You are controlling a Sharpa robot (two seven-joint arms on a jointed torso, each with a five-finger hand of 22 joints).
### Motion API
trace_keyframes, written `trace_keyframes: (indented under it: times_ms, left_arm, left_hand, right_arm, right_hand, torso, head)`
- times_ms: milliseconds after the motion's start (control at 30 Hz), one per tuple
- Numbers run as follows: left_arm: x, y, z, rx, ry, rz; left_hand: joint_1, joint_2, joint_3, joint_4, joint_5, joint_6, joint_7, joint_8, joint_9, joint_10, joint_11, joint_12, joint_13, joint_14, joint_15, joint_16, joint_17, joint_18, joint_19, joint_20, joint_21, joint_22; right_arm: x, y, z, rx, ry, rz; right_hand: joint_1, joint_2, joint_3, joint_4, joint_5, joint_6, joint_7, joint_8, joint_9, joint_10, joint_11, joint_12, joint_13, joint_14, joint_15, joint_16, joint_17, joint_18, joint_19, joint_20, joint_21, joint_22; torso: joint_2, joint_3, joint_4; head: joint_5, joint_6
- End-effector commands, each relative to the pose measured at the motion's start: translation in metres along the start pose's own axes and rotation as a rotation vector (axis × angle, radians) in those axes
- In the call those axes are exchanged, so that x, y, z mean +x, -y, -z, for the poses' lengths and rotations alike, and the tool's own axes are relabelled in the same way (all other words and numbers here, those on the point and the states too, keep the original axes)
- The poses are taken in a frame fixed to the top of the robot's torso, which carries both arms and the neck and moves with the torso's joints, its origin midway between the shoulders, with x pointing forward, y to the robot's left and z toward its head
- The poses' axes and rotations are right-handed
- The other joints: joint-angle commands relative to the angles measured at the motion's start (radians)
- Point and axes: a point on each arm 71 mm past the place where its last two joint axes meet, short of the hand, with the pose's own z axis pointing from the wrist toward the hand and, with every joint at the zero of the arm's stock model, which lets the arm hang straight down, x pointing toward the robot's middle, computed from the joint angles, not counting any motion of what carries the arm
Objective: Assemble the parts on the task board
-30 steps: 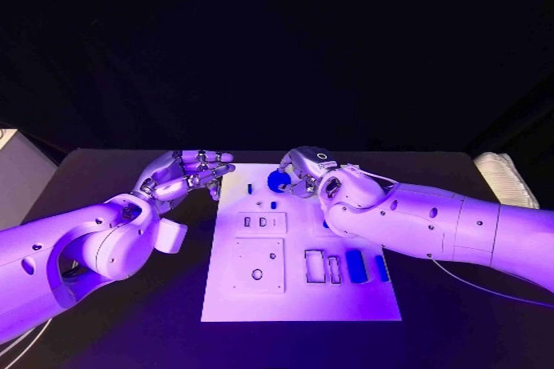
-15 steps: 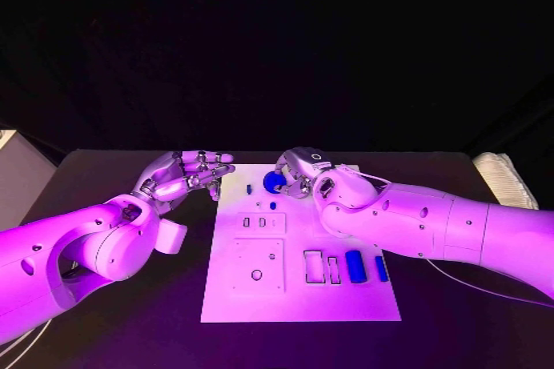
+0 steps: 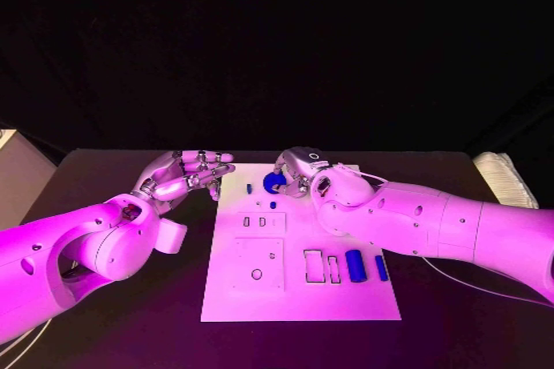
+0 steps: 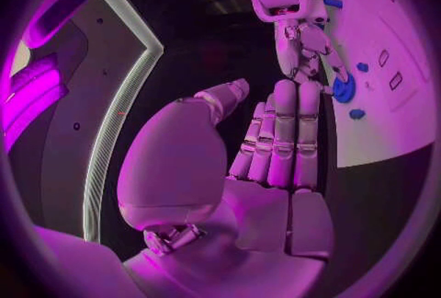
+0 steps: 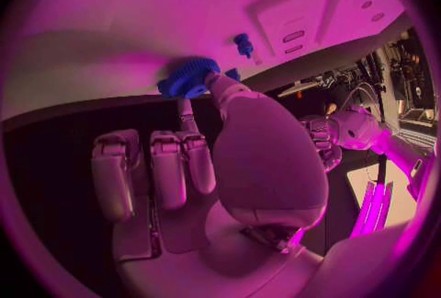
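So the black desk (image 3: 115,305) takes up most of the shot, with the white task board (image 3: 295,297) lying flat in the middle of it, long side running away from the robot.

The two white arms come in from either side. The left arm (image 3: 81,249) reaches up along the board's left edge, and the left robot hand (image 3: 185,175) sits just off the board's far left corner, fingers held out nearly straight with nothing in them as far as I can tell. In the left wrist view those fingers (image 4: 285,136) are lined up close together and bare.

The right arm (image 3: 439,225) crosses over the board's right side. The right robot hand (image 3: 303,170) is at the far end of the board and it's grasping a round blue gear (image 3: 274,182). The right wrist view shows it best: thumb and a fingertip pinch the toothed gear (image 5: 188,77) right at the board's edge, the other fingers (image 5: 156,165) folded down.

Smaller stuff on the board: two blue bars (image 3: 355,266) lying side by side near the right edge on the near half, next to a couple of rectangular slots (image 3: 314,266). A small blue peg (image 3: 272,205) stands just beside the gear, and a thin one (image 3: 250,189) a bit left of it.
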Motion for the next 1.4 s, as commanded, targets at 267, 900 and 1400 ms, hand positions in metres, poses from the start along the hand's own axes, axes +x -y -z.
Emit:
trace_keyframes:
  times_ms: [267,900,1400]
  left_arm:
    - [0.002,0.001,-0.001,0.005,-0.019,0.009]
    - [0.001,0.001,0.000,0.002,-0.016,0.007]
    - [-0.005,0.001,0.001,0.001,-0.002,0.001]
  left_hand:
    - [-0.004,0.007,0.005,0.001,0.003,-0.002,0.007,0.004,0.001,-0.008,0.001,0.006,0.001,-0.009,0.000,0.003,-0.001,0.011,-0.004,0.001,0.006,0.001]
    - [-0.003,0.007,0.007,0.000,0.003,-0.004,0.007,0.004,0.001,-0.010,0.002,0.006,0.001,-0.011,0.000,0.006,-0.003,0.012,-0.008,0.001,0.008,0.001]
    - [-0.003,0.007,0.007,0.000,0.003,-0.004,0.007,0.004,0.001,-0.010,0.002,0.006,0.001,-0.011,0.000,0.006,-0.003,0.011,-0.007,0.001,0.009,0.002]
  right_arm:
    - [0.004,0.001,-0.001,-0.003,-0.024,-0.012]
    - [0.010,0.011,0.007,-0.005,-0.131,-0.038]
    - [-0.024,0.050,0.032,0.020,0.085,-0.135]
  right_hand:
    - [-0.075,-0.008,-0.078,0.056,-0.019,-0.045,0.009,-0.032,-0.008,0.106,0.014,0.004,0.263,0.093,0.012,0.001,0.209,-0.014,0.105,0.009,0.005,0.263]
    - [-0.200,0.082,-0.127,0.060,0.022,-0.024,0.003,-0.032,0.004,0.106,0.010,0.004,0.263,0.095,0.009,0.004,0.222,-0.014,0.105,0.008,0.005,0.263]
    - [-0.174,0.070,-0.110,0.052,0.024,-0.034,0.005,-0.040,0.003,0.106,0.010,0.004,0.263,0.095,0.009,0.004,0.220,-0.014,0.105,0.007,0.005,0.263]
  torso:
    - [0.000,0.0012,-0.0010]
    - [0.000,0.0013,-0.0024]
    - [-0.002,0.0062,-0.0114]
  head:
    - [0.003,-0.002]
    - [0.006,-0.005]
    - [0.008,0.009]
